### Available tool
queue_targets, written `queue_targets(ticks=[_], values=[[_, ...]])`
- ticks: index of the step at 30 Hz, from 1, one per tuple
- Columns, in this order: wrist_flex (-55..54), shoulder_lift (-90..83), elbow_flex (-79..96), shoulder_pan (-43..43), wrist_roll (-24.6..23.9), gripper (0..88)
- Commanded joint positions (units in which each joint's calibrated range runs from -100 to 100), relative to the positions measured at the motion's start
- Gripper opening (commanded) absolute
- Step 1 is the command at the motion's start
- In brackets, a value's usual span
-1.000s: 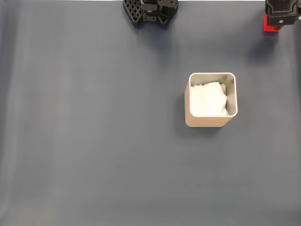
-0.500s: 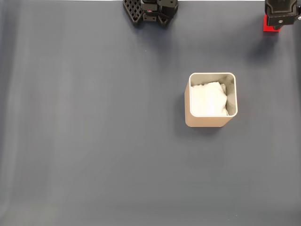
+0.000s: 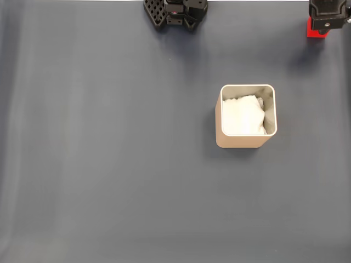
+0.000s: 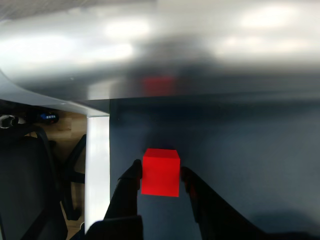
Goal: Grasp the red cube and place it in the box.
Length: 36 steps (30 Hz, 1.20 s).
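Surface finishes: matt mat, smooth plastics, soft padding

The red cube (image 4: 160, 172) has smooth, plain, slightly satin faces; the gripper (image 4: 161, 177) fingers are matt black plastic. The box (image 3: 245, 141) has smooth beige walls with white cloth-like padding (image 3: 243, 115). The table cover (image 3: 109, 164) is matt dark grey.

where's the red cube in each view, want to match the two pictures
Fixed view: the red cube is at the top right corner, mostly covered by the black gripper.
Wrist view: the red cube is low and centre, between the two black fingers.
Shared landmark: the dark blue-grey table, which the cube sits on in both views.
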Motion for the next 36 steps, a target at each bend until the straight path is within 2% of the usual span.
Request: queue_targets(ticks=[1, 26, 36], values=[[0.2, -0.7, -1.3, 0.4, -0.2, 19.6], [0.2, -0.6, -1.4, 0.8, -0.2, 14.6], [4.6, -4.1, -2.7, 4.1, -0.4, 10.3]])
